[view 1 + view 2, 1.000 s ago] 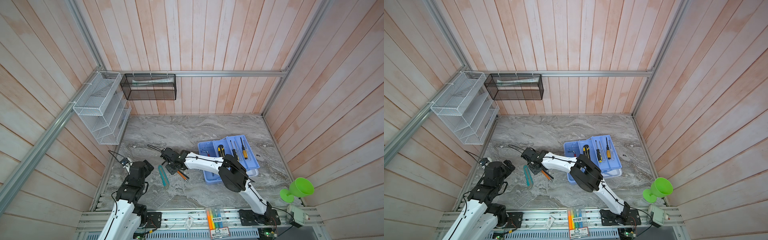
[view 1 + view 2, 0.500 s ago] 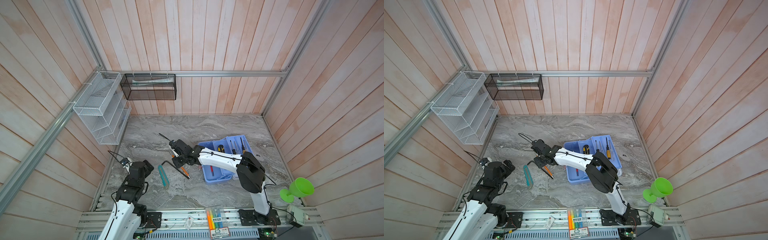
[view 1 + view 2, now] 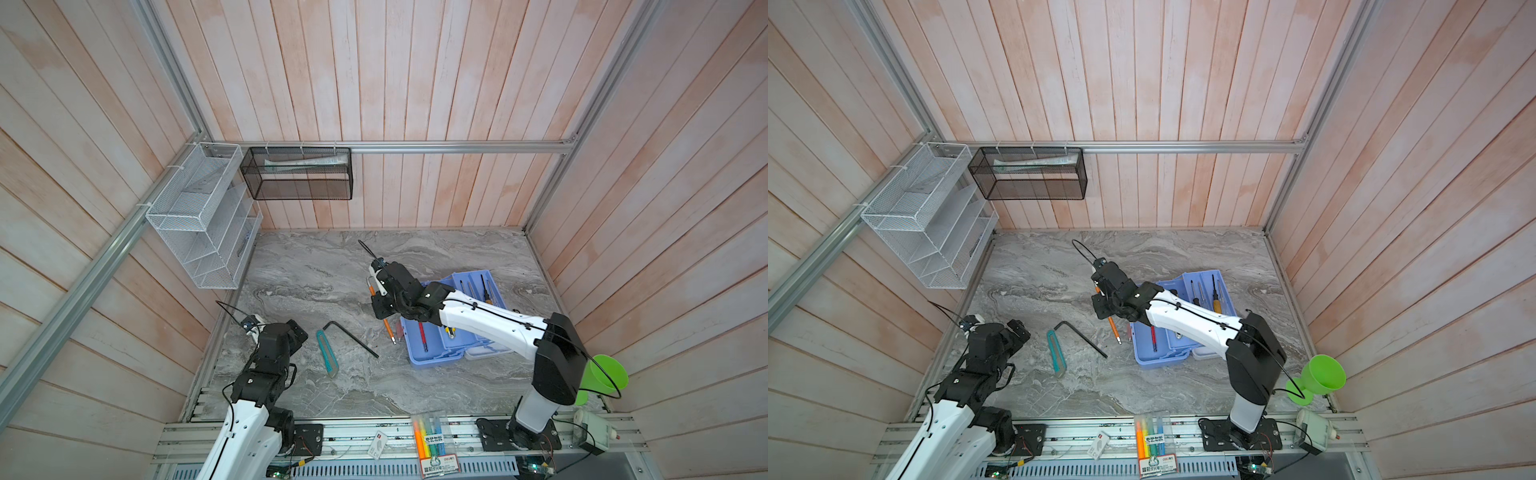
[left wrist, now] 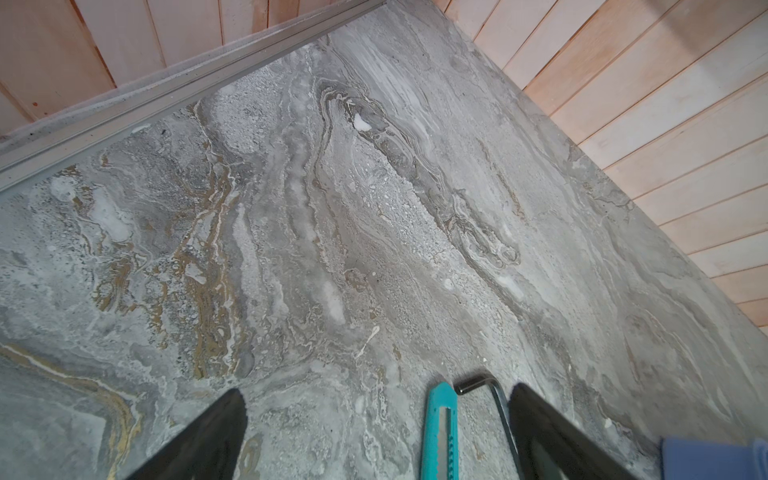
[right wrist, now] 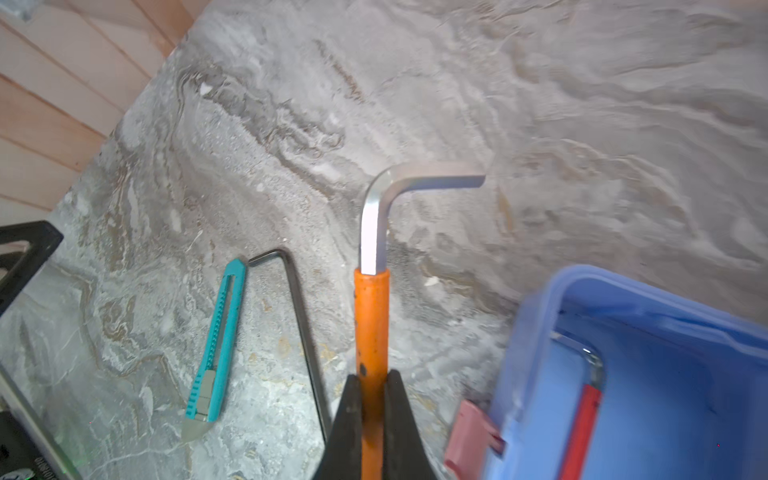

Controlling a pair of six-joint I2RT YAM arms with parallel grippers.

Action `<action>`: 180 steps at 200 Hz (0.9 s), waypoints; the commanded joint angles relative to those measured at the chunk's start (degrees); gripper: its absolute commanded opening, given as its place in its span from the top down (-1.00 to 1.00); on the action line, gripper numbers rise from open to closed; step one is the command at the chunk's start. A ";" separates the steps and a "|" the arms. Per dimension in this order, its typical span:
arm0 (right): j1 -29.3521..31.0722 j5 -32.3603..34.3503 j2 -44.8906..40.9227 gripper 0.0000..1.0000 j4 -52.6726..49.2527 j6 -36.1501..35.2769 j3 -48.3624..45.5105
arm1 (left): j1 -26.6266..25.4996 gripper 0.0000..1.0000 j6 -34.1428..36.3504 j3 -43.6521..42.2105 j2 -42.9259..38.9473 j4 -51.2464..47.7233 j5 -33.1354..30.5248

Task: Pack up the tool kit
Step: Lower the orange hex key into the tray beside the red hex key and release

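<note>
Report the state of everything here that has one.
case: open, tools inside.
orange key: gripped, outside the case.
right gripper: shut on the orange key.
left gripper: open, empty.
knife: lying loose on the table.
black key: lying loose on the table, beside the knife.
red tool: lying in the case.

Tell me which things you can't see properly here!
- Tool kit: in both top views the right arm covers its middle; in the right wrist view it is blurred and cut off.
- Teal utility knife: left wrist view, cut by the picture's edge.
- Highlighter pack label: both top views, too small to read.
</note>
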 commanded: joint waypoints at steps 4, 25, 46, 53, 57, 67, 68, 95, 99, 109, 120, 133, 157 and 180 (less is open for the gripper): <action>-2.95 7.07 -5.79 1.00 0.46 2.70 -6.04 | 0.37 -1.00 1.29 -0.65 -0.20 0.72 0.83; -6.02 7.30 -8.24 1.00 0.88 3.69 -10.64 | 0.38 -1.00 1.72 -0.59 -0.20 1.09 1.19; -7.21 8.97 -8.46 1.00 0.88 4.28 -13.33 | 0.31 -1.00 2.00 -0.59 -0.16 1.29 1.48; -7.39 9.05 -8.22 1.00 1.23 4.59 -14.13 | 0.33 -1.00 2.09 -0.59 -0.16 1.42 1.61; -7.50 8.90 -8.11 1.00 1.56 4.73 -14.61 | 0.34 -0.99 2.15 -0.55 -0.10 1.46 1.64; -7.75 7.84 -7.34 1.00 2.20 5.28 -15.20 | 0.38 -1.00 2.30 -0.67 0.04 1.72 1.82; -7.76 7.73 -7.23 1.00 2.28 5.32 -15.30 | 0.34 -1.00 2.33 -0.68 0.07 1.73 1.86; -7.78 3.50 -4.57 1.00 2.90 5.85 -15.27 | 0.37 -1.00 2.52 -0.53 0.23 1.73 2.16; -7.76 2.83 -4.14 1.00 3.28 5.97 -15.33 | 0.35 -1.00 2.53 -0.54 0.21 1.73 2.15; -7.74 0.76 -3.12 1.00 4.65 6.13 -15.78 | 0.33 -0.99 2.53 -0.59 0.20 1.82 2.25; -7.68 -1.50 -2.08 1.00 6.73 6.54 -16.76 | 0.37 -0.99 2.53 -0.50 0.26 1.65 2.15; -7.78 -2.59 -0.75 1.00 7.33 6.81 -16.98 | 0.33 -0.99 2.57 -0.49 0.03 1.55 2.15; -7.84 0.17 0.34 1.00 6.88 7.38 -16.75 | 0.34 -1.00 2.53 -0.59 -0.04 1.50 2.21; -8.17 1.11 1.14 1.00 7.11 7.50 -17.05 | 0.37 -1.00 2.44 -0.84 0.03 1.81 2.24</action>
